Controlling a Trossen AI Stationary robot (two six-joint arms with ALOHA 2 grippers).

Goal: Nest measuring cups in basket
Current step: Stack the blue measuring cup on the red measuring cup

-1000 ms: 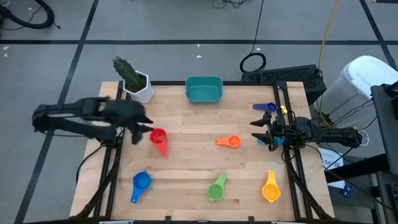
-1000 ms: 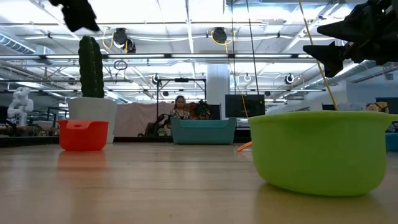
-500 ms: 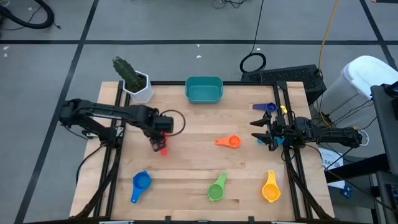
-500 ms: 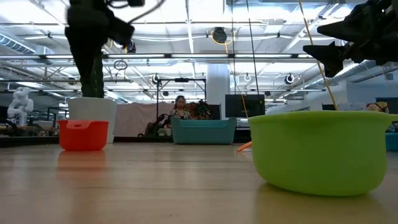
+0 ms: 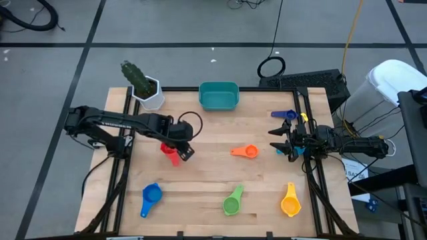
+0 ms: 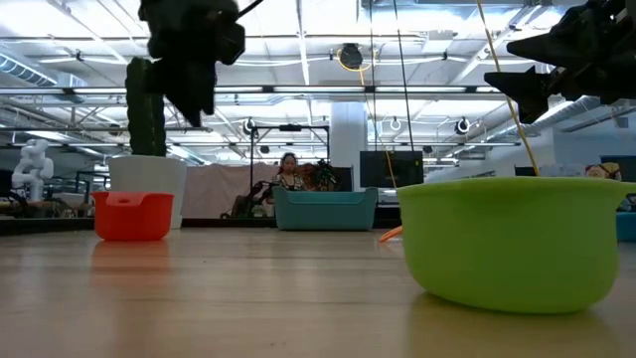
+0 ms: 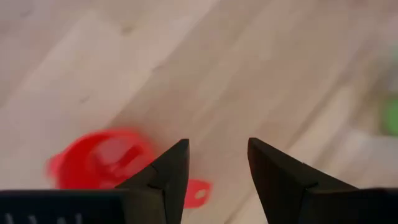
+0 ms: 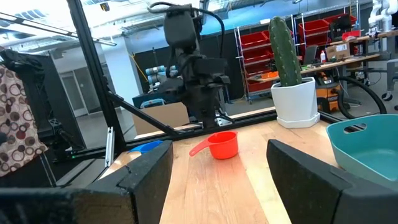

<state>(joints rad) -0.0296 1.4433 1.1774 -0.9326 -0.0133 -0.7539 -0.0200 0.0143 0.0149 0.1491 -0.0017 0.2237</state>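
Cups lie scattered over the wooden surface (image 5: 213, 180), none of them in the teal basket (image 5: 219, 96), which sits at the far edge beside a white pot with a cactus (image 5: 144, 87). The red cup (image 5: 171, 152) rests left of centre, handle pointing toward the near edge. Above and to the right of it hangs the left end effector (image 5: 183, 148); in the wrist view its two dark fingers (image 7: 166, 174) stand apart with bare wood between them, the red cup just beside one finger and its handle tab peeking out past that finger. Nothing is gripped, and in the low view the end effector is well above the surface.

An orange cup (image 5: 245, 152) lies near the middle, a blue cup (image 5: 151, 196) at the near left, a green cup (image 5: 232, 203) at the near centre and a yellow cup (image 5: 290, 202) at the near right. A dark blue cup (image 5: 284, 115) lies by the right rail.

The right end effector (image 5: 279, 141) waits at the right edge, fingers spread wide and empty.
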